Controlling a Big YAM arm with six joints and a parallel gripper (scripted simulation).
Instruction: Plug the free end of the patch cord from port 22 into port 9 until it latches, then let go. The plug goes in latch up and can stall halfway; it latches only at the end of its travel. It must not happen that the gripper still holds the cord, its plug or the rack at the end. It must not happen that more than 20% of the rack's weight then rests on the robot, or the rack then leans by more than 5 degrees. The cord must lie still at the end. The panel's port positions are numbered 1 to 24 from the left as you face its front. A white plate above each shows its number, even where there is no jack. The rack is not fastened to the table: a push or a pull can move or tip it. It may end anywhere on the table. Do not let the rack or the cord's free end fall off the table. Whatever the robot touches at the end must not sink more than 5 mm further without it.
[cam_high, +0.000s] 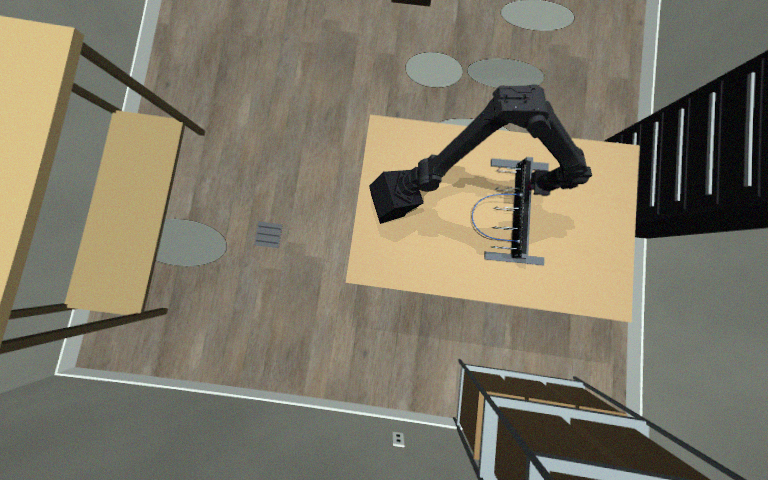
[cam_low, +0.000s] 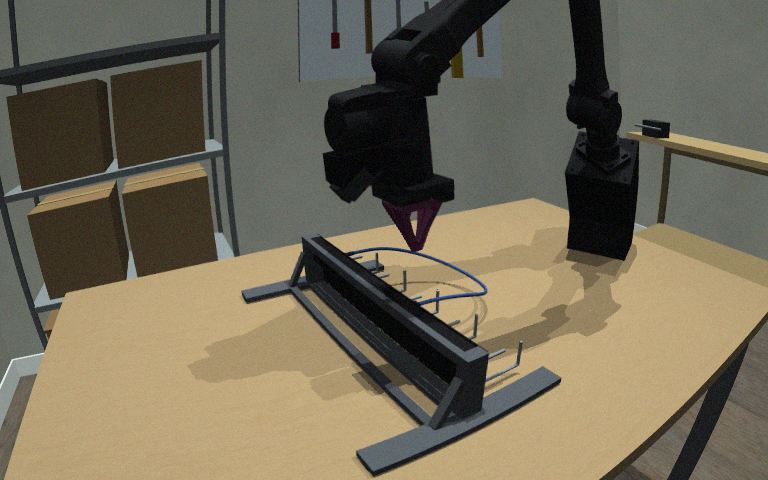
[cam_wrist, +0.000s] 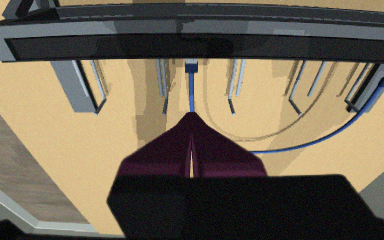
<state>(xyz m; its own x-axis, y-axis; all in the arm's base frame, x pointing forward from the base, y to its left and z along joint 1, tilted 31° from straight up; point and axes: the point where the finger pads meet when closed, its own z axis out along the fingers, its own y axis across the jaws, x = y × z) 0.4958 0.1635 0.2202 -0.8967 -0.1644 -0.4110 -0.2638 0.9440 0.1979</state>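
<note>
The rack (cam_high: 527, 215) (cam_low: 396, 306) (cam_wrist: 150, 26) stands upright on its feet. The blue cord (cam_high: 472, 216) (cam_wrist: 280, 150) loops out from the panel's front, with both ends at the panel. One dark blue plug (cam_wrist: 191, 66) sits at the panel face, straight ahead of my fingers in the wrist view. Whether it is latched, and its port number, cannot be seen. My gripper (cam_low: 416, 249) (cam_wrist: 191, 119) is shut, fingertips together, with nothing visible between them. It is on the cord side of the rack, and its tips cover part of the cord in the wrist view.
Several thin metal cable hooks (cam_low: 475, 326) (cam_wrist: 165, 102) stick out from the panel front on both sides of the plug. The rack's feet (cam_high: 512, 258) (cam_low: 458, 433) rest on the wooden table (cam_high: 407, 260). Cardboard boxes (cam_low: 161, 113) stand on a shelf behind.
</note>
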